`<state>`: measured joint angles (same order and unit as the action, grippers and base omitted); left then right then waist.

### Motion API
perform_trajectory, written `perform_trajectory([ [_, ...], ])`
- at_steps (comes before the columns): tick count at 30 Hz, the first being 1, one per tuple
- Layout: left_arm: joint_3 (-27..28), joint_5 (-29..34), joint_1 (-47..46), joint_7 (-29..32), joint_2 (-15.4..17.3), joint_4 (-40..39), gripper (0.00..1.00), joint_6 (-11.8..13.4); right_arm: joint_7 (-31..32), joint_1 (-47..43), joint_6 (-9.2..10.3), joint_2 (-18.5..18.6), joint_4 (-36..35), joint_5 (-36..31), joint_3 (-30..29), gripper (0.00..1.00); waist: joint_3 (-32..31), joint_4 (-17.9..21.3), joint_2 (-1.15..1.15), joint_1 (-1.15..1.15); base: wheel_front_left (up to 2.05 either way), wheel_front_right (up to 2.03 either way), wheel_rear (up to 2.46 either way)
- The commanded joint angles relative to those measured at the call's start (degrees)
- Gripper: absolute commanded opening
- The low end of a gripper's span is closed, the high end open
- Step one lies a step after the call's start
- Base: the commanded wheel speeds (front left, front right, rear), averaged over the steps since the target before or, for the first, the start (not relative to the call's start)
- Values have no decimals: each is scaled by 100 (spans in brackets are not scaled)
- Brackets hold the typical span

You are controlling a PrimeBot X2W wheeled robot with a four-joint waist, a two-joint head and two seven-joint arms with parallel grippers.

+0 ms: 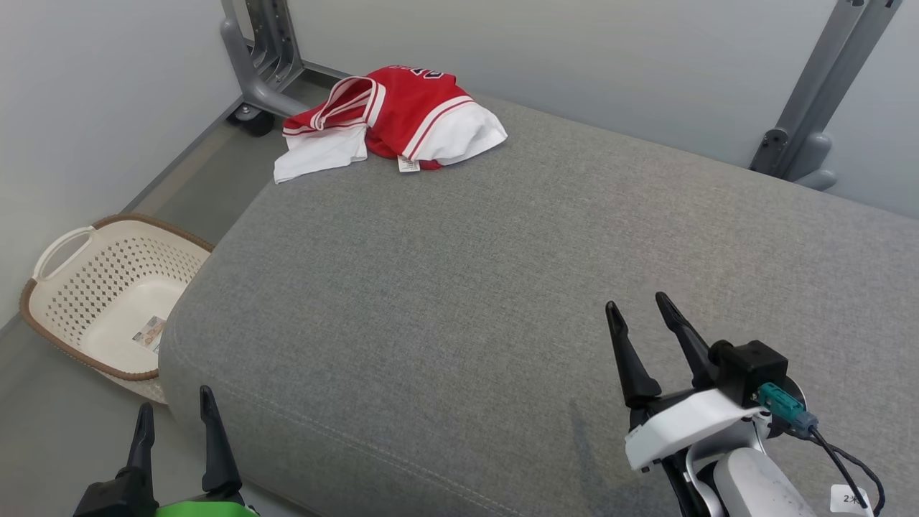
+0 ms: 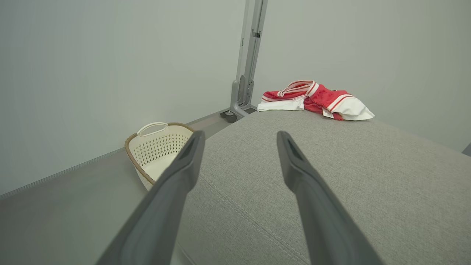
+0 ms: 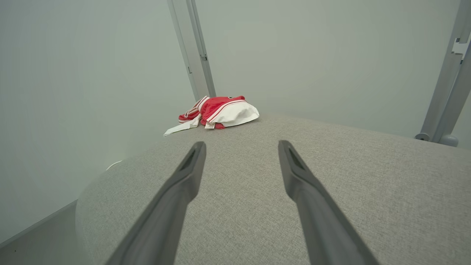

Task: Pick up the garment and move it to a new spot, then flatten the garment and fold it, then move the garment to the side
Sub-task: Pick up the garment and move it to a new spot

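Garment (image 1: pixel 402 118): in the head view, one red-and-white jersey lies bunched at the far left corner of the grey cushion (image 1: pixel 467 287), one white flap reaching the cushion's edge and one small label showing at its near side. It is crumpled rather than spread, so the first pick-up seems not yet begun. The left gripper (image 1: pixel 176 398) hangs off the cushion's near left corner. The right gripper (image 1: pixel 636 301) is over the cushion's near right part. Each has its two dark fingers spread with nothing between them, probably held ready for the reach. One cream basket (image 1: pixel 108 280) stands on the floor just beside the cushion's left side, and two grey frame posts (image 1: pixel 258 64) rise beyond its far edge.

In the left wrist view, the left gripper's two fingers (image 2: pixel 176 173) stand apart, pointing across the cushion's left edge toward the garment (image 2: pixel 323 101), well apart from it. The basket (image 2: pixel 158 147) sits left of the cushion, and one post stands behind the cushion's far corner.

In the right wrist view, the right gripper (image 3: pixel 242 142) is likewise spread and empty above the cushion, aimed at the one garment (image 3: pixel 220 110) on its far edge. Two posts stand behind the cushion.
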<state>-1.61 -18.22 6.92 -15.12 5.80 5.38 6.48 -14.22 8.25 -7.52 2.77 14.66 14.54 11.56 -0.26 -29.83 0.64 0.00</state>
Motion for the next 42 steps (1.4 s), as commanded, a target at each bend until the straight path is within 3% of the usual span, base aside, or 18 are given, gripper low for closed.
perform_trajectory([
  [1, 28, 36, 82, -1, -32, -33, 100, -24, -28, 58, 6, 23, 35, 38, 9, 100, 54, -50, -64, 0, 0, 0, 0],
  [12, -24, 117, -15, -1, -84, 53, 100, -111, -54, -40, 6, 22, 58, -31, -124, 100, 63, -55, -64, 0, 0, 0, 0],
  [21, -182, 292, -883, 129, 265, 131, 100, -354, -5, -159, 7, 24, -379, -284, -485, 100, 458, -69, -64, 0, 0, 0, 0],
  [31, 38, 363, -3074, 727, 1191, 130, 100, -687, 511, 237, 6, 27, -1495, -927, -796, 100, 1636, 788, -64, 0, 0, 0, 0],
  [38, 195, 320, -4812, 1356, 1919, 1190, 100, -967, 781, 460, 7, 26, -2047, -1165, -762, 100, 2357, 1492, -64, 0, 0, 0, 0],
  [42, 157, 155, -5681, 1629, 2110, 2086, 100, -1132, 865, 492, 7, 23, -2345, -1295, -819, 100, 2763, 1870, -64, 0, 0, 0, 0],
])
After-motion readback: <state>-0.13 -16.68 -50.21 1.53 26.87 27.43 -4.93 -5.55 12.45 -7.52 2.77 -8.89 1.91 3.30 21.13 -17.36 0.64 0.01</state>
